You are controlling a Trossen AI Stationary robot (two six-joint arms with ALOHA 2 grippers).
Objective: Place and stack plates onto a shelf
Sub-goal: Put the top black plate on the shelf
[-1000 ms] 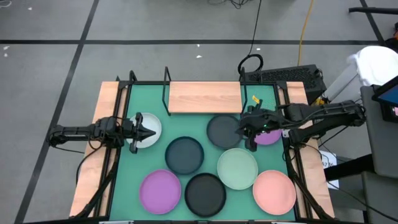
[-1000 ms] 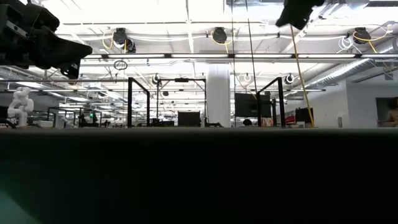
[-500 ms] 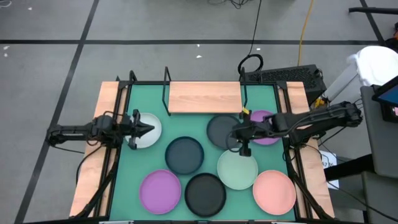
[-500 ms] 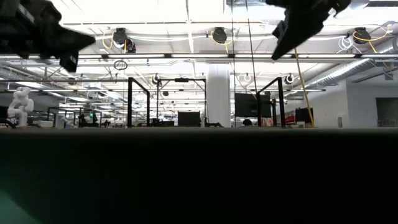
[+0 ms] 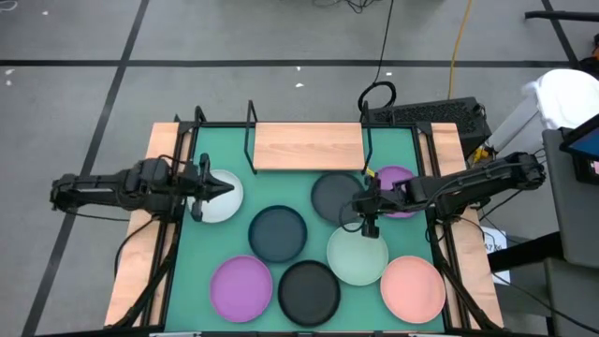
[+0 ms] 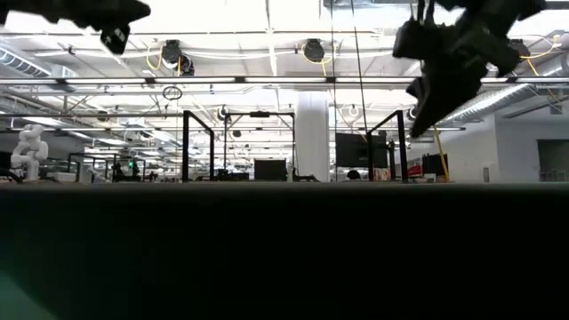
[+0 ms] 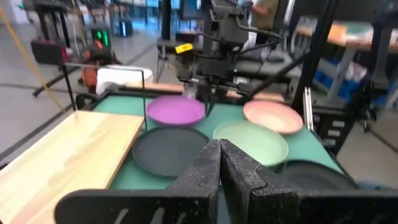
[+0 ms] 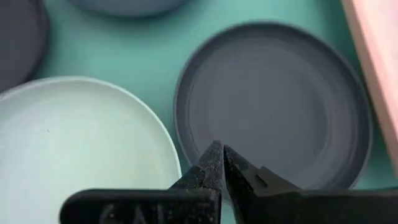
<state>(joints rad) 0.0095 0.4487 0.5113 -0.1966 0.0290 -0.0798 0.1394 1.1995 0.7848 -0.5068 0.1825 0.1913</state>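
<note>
Dark grey plate (image 8: 273, 118) under right gripper (image 8: 219, 163), jaws closed

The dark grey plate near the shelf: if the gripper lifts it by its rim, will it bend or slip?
The dark grey plate looks rigid, so it probably will not bend. Its matte surface may limit slipping. The low rim offers little hold for the shut right gripper, so it might tilt.

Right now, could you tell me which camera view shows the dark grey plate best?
The right wrist view: the dark grey plate is right of centre in it, almost whole. The high view shows it partly under the right gripper, the left wrist view shows it obliquely, the low view not at all.
</note>
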